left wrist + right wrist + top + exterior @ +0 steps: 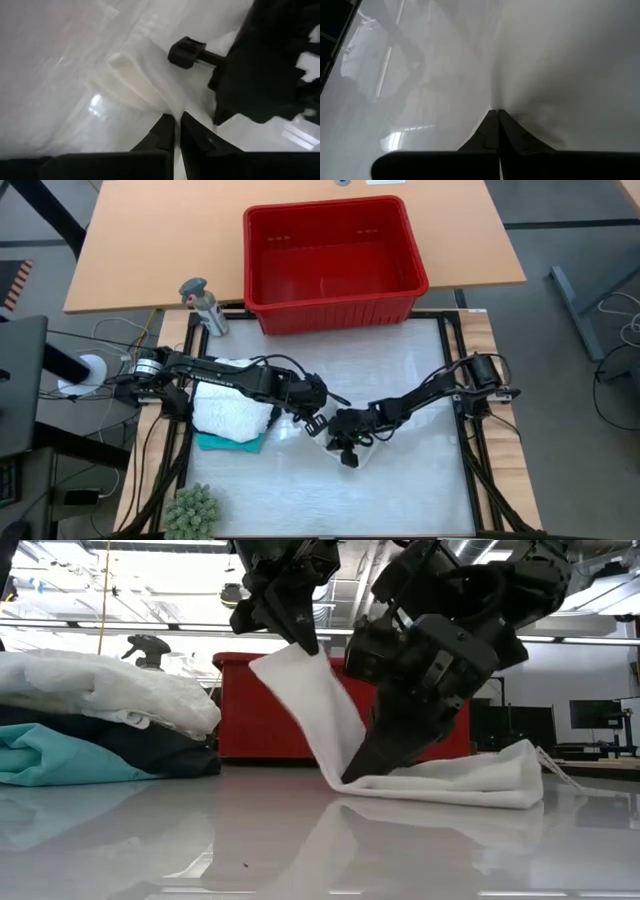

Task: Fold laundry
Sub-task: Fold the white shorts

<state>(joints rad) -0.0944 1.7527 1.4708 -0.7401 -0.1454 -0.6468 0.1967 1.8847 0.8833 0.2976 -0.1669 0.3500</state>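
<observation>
A white cloth (320, 705) from the laundry is stretched between my two grippers near the middle of the table. My left gripper (303, 640) is shut on its raised end. My right gripper (352, 776) is shut on it low down, just above the table. The rest of the cloth (480, 785) lies folded on the tabletop to the right. At the table's left, a pile of other laundry rests on the table: white cloth (230, 412) on top, a black piece (150, 755) and a teal piece (228, 443) underneath. My left gripper pinches the cloth's upper corner (176, 107) between its two fingers, slanting down from above. The cloth hangs from it as a sloping sheet, lifted clear there. My right gripper pinches the cloth near its fold (495, 102) between shut fingers, slanting down close to the tabletop. Beyond the fingers the cloth lies on the table.
A red basket (335, 265) stands at the table's far edge. A spray bottle (203, 305) stands to its left. A green fuzzy plant (192, 510) sits at the near left corner. The white tabletop (400, 380) is bare to the right and near side.
</observation>
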